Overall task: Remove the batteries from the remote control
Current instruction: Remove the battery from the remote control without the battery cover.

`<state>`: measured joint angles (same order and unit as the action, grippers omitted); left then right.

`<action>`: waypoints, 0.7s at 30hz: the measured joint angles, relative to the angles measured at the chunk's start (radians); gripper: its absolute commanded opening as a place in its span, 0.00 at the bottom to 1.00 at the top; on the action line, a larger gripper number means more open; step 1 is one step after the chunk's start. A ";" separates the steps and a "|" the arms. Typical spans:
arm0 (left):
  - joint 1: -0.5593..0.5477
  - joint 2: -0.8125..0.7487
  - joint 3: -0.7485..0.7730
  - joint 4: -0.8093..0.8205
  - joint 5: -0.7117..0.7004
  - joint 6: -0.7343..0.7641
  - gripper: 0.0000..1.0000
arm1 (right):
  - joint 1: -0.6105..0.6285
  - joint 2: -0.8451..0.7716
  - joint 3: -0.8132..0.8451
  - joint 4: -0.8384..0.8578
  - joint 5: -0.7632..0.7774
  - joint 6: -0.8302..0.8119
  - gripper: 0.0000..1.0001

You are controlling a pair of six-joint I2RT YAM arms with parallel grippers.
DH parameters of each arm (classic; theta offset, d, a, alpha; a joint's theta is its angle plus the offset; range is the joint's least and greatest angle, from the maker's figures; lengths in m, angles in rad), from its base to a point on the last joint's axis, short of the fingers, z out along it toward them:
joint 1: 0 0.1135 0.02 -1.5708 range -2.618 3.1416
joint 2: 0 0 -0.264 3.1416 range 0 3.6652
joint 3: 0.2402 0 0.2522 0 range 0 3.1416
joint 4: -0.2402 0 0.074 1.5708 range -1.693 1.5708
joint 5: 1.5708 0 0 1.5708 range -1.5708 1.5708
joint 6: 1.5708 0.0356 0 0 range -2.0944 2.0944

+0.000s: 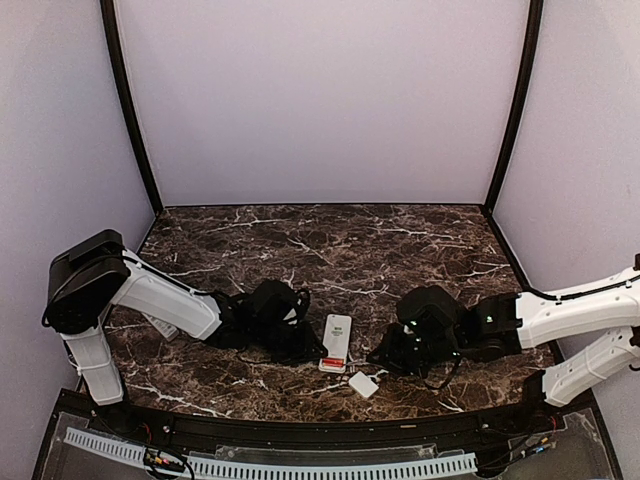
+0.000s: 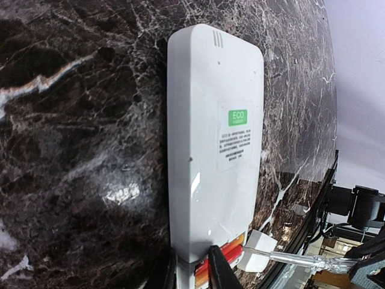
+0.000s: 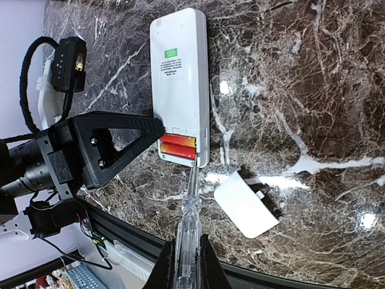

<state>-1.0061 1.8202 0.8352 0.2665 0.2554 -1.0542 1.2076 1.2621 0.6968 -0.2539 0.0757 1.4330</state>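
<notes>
1. At the centre of the top view, the remote (image 1: 336, 340) is lying back-up on the counter (image 1: 400, 250), with its loose cover (image 1: 363, 384) at its lower right.
2. Red batteries (image 3: 178, 147) are sitting in the open compartment.
3. The right gripper (image 3: 185, 244) is clamping a clear screwdriver (image 3: 187, 205), its tip at the compartment's edge.
4. The left gripper (image 2: 191, 268) is standing narrowly parted at the remote's end; I cannot tell whether it is gripping.

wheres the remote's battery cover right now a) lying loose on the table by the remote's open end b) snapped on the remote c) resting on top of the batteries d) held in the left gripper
A: the small flat white rectangular cover lies on the dark marble table, apart from the white plastic remote, whose open compartment shows the red cylindrical batteries.
</notes>
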 measured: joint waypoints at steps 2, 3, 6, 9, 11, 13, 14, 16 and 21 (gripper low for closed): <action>0.000 0.000 0.000 -0.002 0.000 0.000 0.17 | -0.001 0.002 0.003 0.000 -0.002 0.000 0.00; 0.000 -0.001 0.000 -0.002 0.000 0.000 0.17 | -0.002 0.002 0.003 0.000 -0.002 0.000 0.00; 0.000 -0.001 0.000 -0.003 0.000 0.000 0.16 | -0.003 0.002 0.003 0.000 -0.004 0.000 0.00; 0.000 -0.001 0.000 -0.004 0.000 0.000 0.16 | -0.005 0.002 0.003 0.000 -0.005 0.000 0.00; 0.000 -0.002 0.000 -0.004 0.001 0.001 0.16 | -0.005 0.002 0.003 0.000 -0.005 0.001 0.00; 0.001 -0.002 0.000 -0.005 0.002 0.001 0.16 | -0.006 0.001 0.003 0.000 -0.005 0.001 0.00; 0.001 -0.002 0.000 -0.005 0.003 0.002 0.16 | -0.006 0.000 0.003 0.000 -0.005 0.001 0.00; 0.002 -0.002 0.001 -0.006 0.003 0.003 0.16 | -0.006 0.000 0.003 0.001 -0.005 0.001 0.00; 0.003 -0.002 0.002 -0.007 0.006 0.003 0.15 | -0.013 -0.008 -0.005 0.011 -0.005 0.005 0.00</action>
<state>-1.0035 1.8187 0.8368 0.2592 0.2619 -1.0512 1.1946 1.2541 0.6918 -0.2424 0.0708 1.4376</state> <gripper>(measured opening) 0.158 0.092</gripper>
